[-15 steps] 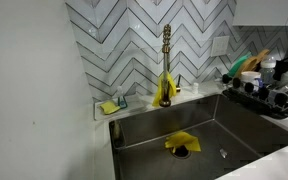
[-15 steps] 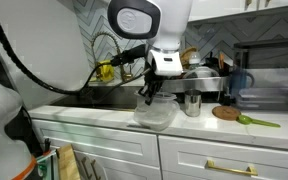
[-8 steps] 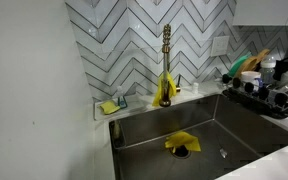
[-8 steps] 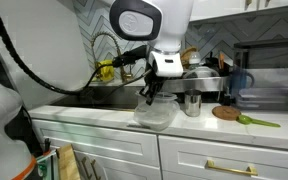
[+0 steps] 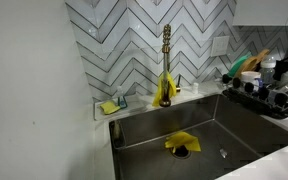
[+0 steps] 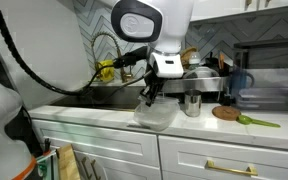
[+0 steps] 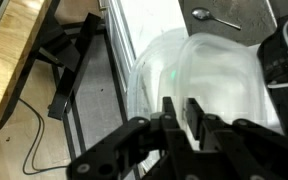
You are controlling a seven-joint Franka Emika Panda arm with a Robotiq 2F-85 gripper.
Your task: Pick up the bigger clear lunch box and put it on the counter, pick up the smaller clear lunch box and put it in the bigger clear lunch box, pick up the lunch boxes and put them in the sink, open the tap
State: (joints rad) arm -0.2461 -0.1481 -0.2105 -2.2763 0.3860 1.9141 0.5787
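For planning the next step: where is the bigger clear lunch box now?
In an exterior view the bigger clear lunch box sits on the counter near its front edge, under the gripper, beside a steel cup.

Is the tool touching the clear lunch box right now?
Cannot tell. In the wrist view the tool straddles the rim of the clear lunch box, but see-through plastic hides contact or gap.

counter [image 6: 94,112]: white | on it: bigger clear lunch box [image 6: 154,116]; steel cup [image 6: 192,104]; round wooden board [image 6: 227,113]
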